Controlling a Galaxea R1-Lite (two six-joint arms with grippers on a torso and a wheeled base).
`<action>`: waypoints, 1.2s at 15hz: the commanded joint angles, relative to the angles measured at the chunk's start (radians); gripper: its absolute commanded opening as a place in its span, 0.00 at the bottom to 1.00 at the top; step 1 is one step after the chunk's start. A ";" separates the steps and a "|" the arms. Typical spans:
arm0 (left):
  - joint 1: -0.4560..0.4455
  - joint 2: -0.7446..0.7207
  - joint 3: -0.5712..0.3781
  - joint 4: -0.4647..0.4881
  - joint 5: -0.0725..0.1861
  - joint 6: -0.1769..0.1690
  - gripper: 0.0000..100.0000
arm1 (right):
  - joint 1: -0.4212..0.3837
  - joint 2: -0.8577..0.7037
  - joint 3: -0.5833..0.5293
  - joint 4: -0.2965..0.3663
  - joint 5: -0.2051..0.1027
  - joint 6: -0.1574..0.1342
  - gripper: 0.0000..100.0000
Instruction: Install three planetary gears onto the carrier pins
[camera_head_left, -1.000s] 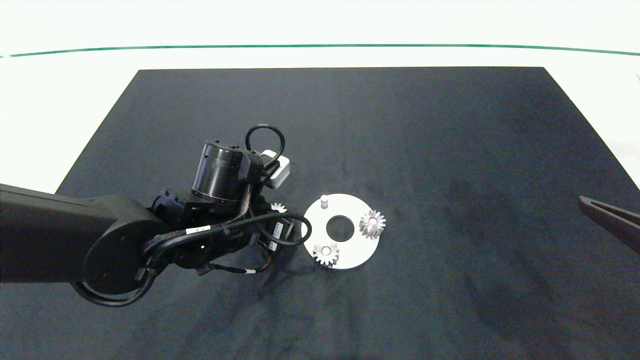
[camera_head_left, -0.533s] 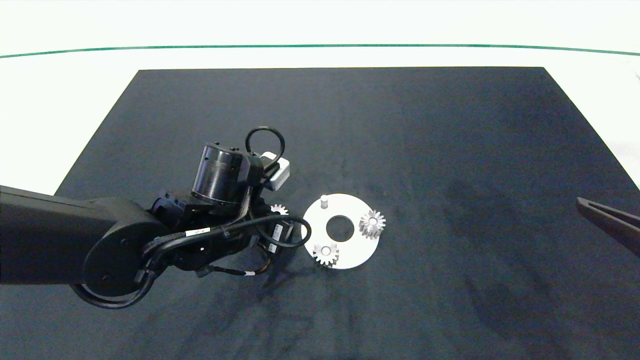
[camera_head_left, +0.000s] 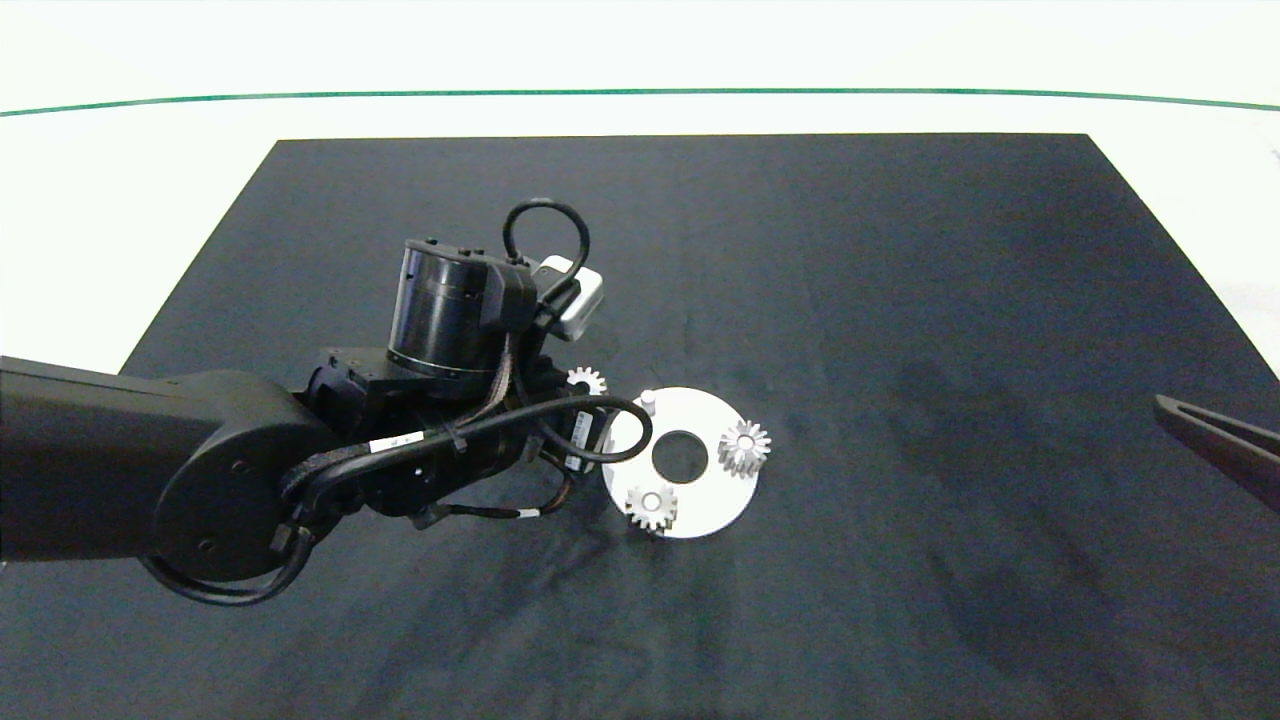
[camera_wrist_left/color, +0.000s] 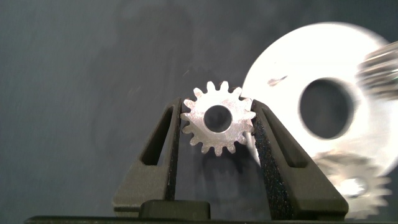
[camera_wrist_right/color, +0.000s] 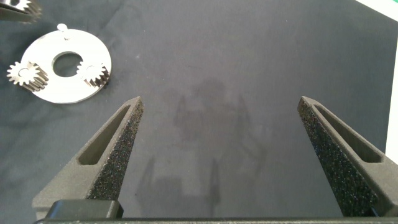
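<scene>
My left gripper (camera_wrist_left/color: 217, 124) is clamped on the third gear (camera_wrist_left/color: 217, 126): both pads press its teeth from opposite sides, with the gear's flat face and dark bore turned toward the wrist camera. In the head view that gear (camera_head_left: 586, 380) shows just past the wrist housing, held above the black mat (camera_head_left: 900, 300) at the edge of the white disc (camera_head_left: 700, 500). Just beyond the gripper's tip, on the near part of the disc, stands the one bare pin (camera_head_left: 647, 401), close to the held gear but not touching it as far as I can see. Farther from the gripper, across the disc's central hole (camera_head_left: 680, 455), one gear (camera_head_left: 744, 447) sits on its pin, and another seated gear (camera_head_left: 651, 507) is on the disc's rim nearer to my arm's cable loop.

My right gripper (camera_wrist_right/color: 227, 137) is parked well apart from all this, out at the mat's right side, fingers spread wide with nothing between them, the disc (camera_wrist_right/color: 59, 87) far off ahead of it.
</scene>
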 joint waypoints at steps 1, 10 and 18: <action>-0.059 0.004 -0.075 0.016 0.002 0.006 0.25 | 0.001 -0.003 -0.002 -0.005 -0.002 -0.003 1.00; -0.091 0.110 -0.168 0.105 0.004 0.007 0.25 | -0.001 -0.009 -0.002 -0.013 -0.002 -0.002 1.00; -0.088 0.145 -0.180 0.077 0.004 0.007 0.25 | -0.001 -0.008 -0.003 -0.013 -0.002 -0.002 1.00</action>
